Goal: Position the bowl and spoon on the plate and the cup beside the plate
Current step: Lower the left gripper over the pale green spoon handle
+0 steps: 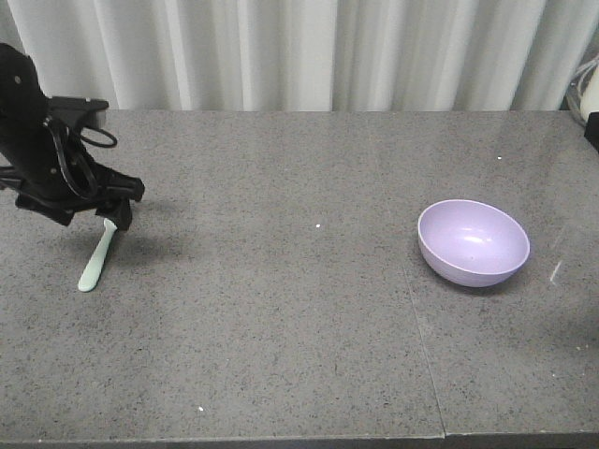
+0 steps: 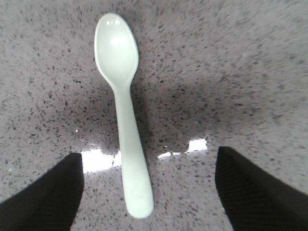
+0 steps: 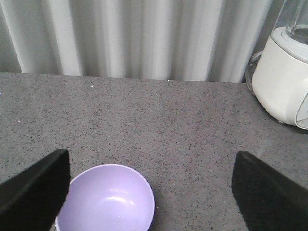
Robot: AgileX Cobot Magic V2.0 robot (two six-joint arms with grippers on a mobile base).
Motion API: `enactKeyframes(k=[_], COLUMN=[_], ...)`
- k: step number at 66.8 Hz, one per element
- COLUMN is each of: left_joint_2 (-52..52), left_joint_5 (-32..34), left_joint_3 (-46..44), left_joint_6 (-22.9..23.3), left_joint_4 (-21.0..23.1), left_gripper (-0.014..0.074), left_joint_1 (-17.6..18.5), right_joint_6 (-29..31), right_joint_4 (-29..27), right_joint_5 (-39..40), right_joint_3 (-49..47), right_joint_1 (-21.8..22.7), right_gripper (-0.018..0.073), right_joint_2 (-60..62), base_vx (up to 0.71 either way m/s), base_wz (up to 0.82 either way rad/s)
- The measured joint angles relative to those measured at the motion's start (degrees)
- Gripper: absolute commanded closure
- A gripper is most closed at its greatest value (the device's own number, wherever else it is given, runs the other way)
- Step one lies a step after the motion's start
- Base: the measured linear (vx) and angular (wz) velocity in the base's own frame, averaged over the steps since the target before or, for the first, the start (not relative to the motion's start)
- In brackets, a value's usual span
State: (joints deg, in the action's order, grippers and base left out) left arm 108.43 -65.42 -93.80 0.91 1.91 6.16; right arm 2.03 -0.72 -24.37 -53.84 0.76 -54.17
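Note:
The pale mint-green spoon (image 1: 97, 257) lies flat on the grey table at the left, its handle end toward the front edge. My left gripper (image 1: 118, 211) hangs low over the handle end. In the left wrist view the spoon (image 2: 126, 120) runs up the middle, and the left gripper (image 2: 149, 192) is open with its dark fingers either side of the handle, not touching it. The lavender bowl (image 1: 473, 241) stands upright and empty at the right. My right gripper (image 3: 151, 192) is open above the table, with the bowl (image 3: 108, 202) just inside its left finger. The plate and cup are out of view.
A white appliance base (image 3: 284, 82) stands at the table's far right corner (image 1: 590, 89). Pale pleated curtains (image 1: 309, 51) close off the back. A seam (image 1: 412, 309) runs front to back through the tabletop, left of the bowl.

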Motion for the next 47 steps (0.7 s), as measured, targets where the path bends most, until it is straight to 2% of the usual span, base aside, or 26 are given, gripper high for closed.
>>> enactKeyframes(k=[22,47], left_joint_2=[5.2,8.1], left_joint_5=[1.6,0.5], left_joint_3=[-0.5,-4.0], left_joint_6=[0.0,0.0], left_joint_4=[-0.2,-0.1], left_gripper=[0.0063,0.0063], left_joint_1=[-0.1,-0.9], right_joint_6=[0.0,0.0], right_joint_4=[0.0,0.0], right_joint_5=[-0.2,-0.7], right_joint_3=[0.0,0.0], right_joint_1=[0.0,0.0], right_gripper=[-0.006,-0.0028], right_joint_2=[0.0,0.0], base_vx=[0.0,0.0], base_wz=[0.0,0.0])
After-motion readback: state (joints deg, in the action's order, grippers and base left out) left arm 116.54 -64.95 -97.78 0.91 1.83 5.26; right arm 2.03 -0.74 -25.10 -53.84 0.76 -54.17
